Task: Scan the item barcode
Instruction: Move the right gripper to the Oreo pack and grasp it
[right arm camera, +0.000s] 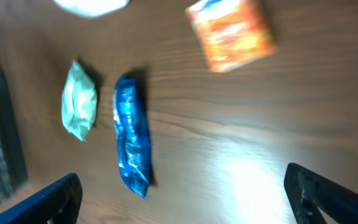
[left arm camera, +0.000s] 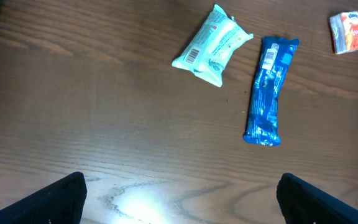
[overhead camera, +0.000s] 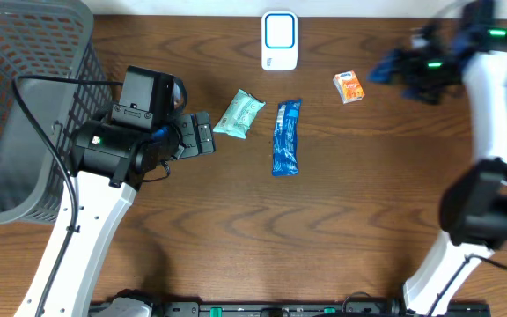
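Seven entries, by size.

1. Grey basket (overhead camera: 25,106): left end of the table (overhead camera: 368,202).
2. Left gripper (left arm camera: 179,199): jaws spread, empty, over bare wood.
3. Right gripper (right arm camera: 182,193): jaws spread, empty.
4. White scanner (overhead camera: 279,40): far edge, centre.
5. Blue bar (overhead camera: 286,137): flat, mid-table.
6. Mint packet (left arm camera: 211,45): just beside the bar, barcode up.
7. Orange carton (overhead camera: 349,86): right of the scanner, near the right gripper.

Step, as judged: nothing is grasped and an item is still to be picked. Next move: clamp one item and present its barcode to the scanner.

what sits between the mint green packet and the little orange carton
The blue wrapped bar: its upper end lies between the green packet and the orange carton, clearest in the overhead view.
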{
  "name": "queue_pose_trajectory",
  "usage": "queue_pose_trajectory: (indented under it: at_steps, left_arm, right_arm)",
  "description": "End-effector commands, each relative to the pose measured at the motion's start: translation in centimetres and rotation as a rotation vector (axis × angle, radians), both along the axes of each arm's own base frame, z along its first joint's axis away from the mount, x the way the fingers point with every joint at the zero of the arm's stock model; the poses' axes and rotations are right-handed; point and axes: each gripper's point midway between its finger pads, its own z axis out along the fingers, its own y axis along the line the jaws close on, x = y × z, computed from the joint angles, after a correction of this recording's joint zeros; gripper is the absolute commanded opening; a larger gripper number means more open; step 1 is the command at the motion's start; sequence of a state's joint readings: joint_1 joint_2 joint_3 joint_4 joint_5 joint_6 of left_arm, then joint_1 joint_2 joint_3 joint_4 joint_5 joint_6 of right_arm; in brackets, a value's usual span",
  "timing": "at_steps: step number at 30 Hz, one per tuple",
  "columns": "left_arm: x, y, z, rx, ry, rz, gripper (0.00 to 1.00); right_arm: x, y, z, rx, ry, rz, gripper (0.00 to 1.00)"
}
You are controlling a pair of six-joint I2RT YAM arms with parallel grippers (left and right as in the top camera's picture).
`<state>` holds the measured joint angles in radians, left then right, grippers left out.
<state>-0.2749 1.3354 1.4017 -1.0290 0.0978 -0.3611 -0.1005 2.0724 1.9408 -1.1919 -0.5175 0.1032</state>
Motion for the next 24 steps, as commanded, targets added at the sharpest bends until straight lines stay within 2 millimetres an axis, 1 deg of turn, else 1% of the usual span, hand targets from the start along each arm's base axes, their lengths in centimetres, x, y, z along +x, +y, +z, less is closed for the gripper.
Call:
queue_pose_trajectory:
  at_steps: [1, 3, 4, 6, 9, 12, 15, 18, 20, 22, 24]
  left_arm:
    - [0.2, 0.4, -0.1, 0.021, 0.000, -0.003, 0.98]
    - [0.2, 0.4, -0.1, 0.021, 0.000, -0.003, 0.98]
    - [0.2, 0.4, -0.1, 0.020, 0.000, -0.003, 0.98]
    - [0.2, 0.4, -0.1, 0.020, 0.000, -0.003, 0.98]
    - [0.2, 0.4, -0.1, 0.021, 0.000, -0.003, 0.98]
    - [0.2, 0.4, -0.1, 0.021, 0.000, -0.003, 0.98]
    - [0.2, 0.4, -0.1, 0.021, 0.000, -0.003, 0.98]
    - [0.2, 0.4, -0.1, 0.021, 0.000, -0.003, 0.98]
    - [0.2, 0.4, -0.1, 0.020, 0.000, -0.003, 0.98]
    - [0.2, 0.4, -0.1, 0.020, 0.000, -0.003, 0.98]
    - [0.2, 0.4, -0.1, 0.021, 0.000, -0.003, 0.98]
  right_arm:
    - [0.0, 6.0, -3.5, 0.013, 0.046, 0.133, 0.99]
    - [-0.2, 8.3, -5.2, 0.017, 0.083, 0.158, 0.97]
    - [-0.3, 9.2, -6.0, 0.019, 0.102, 0.167, 0.95]
    - [-0.8, 11.1, -7.9, 0.019, 0.148, 0.189, 0.85]
    - [-1.5, 12.9, -10.3, 0.018, 0.203, 0.216, 0.77]
    - [-2.5, 14.3, -12.7, 0.010, 0.255, 0.247, 0.64]
    - [-3.3, 15.1, -14.8, 0.003, 0.302, 0.267, 0.63]
    - [-4.0, 15.3, -16.5, -0.002, 0.345, 0.273, 0.58]
    - [-4.3, 15.3, -17.1, -0.004, 0.366, 0.273, 0.57]
    - [-4.6, 15.3, -17.5, -0.007, 0.384, 0.275, 0.53]
    - [-4.9, 15.4, -17.6, -0.009, 0.387, 0.285, 0.43]
